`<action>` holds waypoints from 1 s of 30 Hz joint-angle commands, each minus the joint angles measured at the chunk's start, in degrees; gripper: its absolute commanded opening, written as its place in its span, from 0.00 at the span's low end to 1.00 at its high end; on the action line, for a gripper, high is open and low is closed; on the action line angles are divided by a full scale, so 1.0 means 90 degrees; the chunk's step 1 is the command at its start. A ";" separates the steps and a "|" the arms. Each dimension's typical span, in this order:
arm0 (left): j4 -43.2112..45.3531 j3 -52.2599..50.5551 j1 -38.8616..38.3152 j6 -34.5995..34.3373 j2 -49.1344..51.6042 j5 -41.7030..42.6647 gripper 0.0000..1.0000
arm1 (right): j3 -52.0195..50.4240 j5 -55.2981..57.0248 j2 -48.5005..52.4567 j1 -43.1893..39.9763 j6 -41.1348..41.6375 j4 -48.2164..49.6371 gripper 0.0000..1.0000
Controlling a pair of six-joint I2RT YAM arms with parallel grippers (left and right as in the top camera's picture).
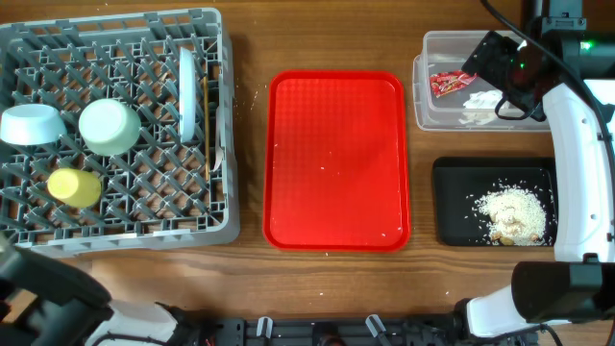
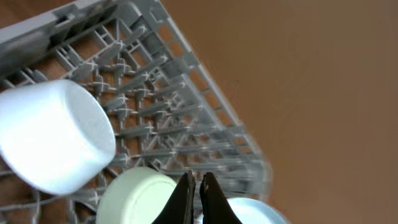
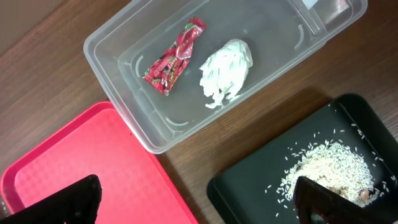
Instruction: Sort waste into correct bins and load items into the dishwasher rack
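Above the clear tub (image 3: 149, 112), the right gripper (image 3: 193, 208) hangs with fingers wide apart; the red wrapper (image 3: 174, 56) and white scrap (image 3: 225, 70) lie inside. The left gripper (image 2: 194, 199), fingers together, tilts over the dishwasher rack (image 2: 180, 112).

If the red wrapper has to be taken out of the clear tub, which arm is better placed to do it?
Right. The right fingers, open, hang by the clear tub, the red wrapper in their wrist view. The left fingers, shut, are at the dishwasher rack.
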 commanded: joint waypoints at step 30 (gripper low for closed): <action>-0.0602 0.0015 -0.0755 0.1214 0.1394 -0.5299 0.04 | 0.0075 0.0087 -0.0039 0.0012 -0.0114 0.0012 1.00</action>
